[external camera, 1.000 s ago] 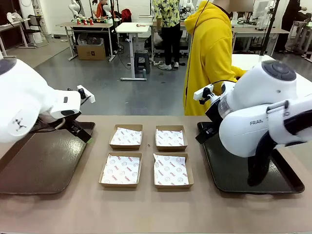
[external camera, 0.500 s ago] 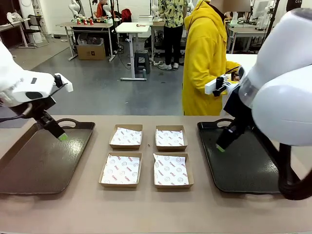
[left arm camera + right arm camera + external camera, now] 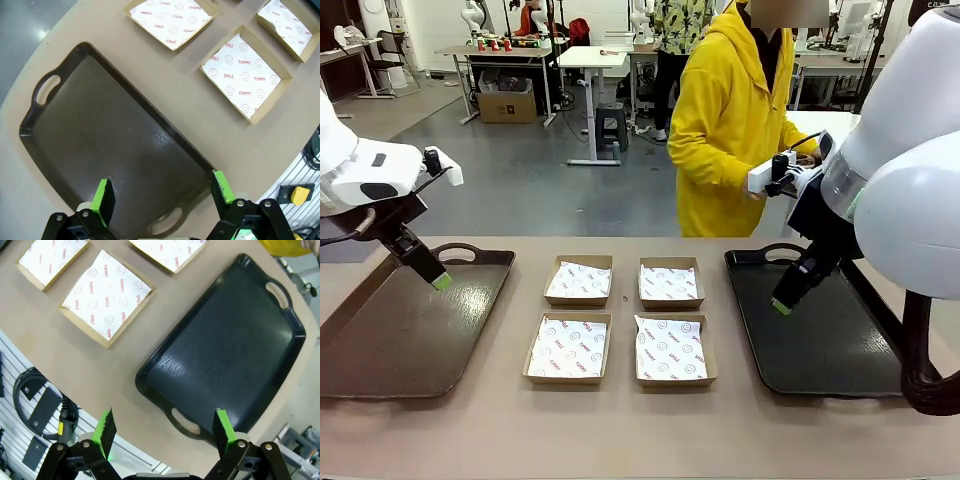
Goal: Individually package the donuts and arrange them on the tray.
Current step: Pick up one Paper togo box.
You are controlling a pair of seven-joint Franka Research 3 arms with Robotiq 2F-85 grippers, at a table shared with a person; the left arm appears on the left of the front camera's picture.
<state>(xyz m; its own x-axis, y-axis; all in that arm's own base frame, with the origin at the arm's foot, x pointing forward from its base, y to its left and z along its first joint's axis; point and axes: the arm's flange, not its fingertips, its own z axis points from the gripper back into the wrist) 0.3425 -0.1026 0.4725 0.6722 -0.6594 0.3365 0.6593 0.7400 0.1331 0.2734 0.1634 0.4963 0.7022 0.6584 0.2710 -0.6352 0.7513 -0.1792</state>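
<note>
Front view: noting left gripper [image 3: 440,282] hanging over the far end of the left tray [image 3: 400,345], and right gripper [image 3: 781,305] hanging over the right tray [image 3: 820,355], both seen side-on. Counting four paper-lined boxes [image 3: 568,348] sitting two by two between the trays. Spotting a person [image 3: 725,120] in a yellow hoodie standing at the far side.

Left wrist view: looking down past left gripper [image 3: 162,194], jaws spread wide and gripping nothing, onto the left tray [image 3: 110,135].

Right wrist view: looking down past right gripper [image 3: 165,427], likewise gaping and holding nothing, onto the right tray [image 3: 225,340], with boxes lying just beside it.
</note>
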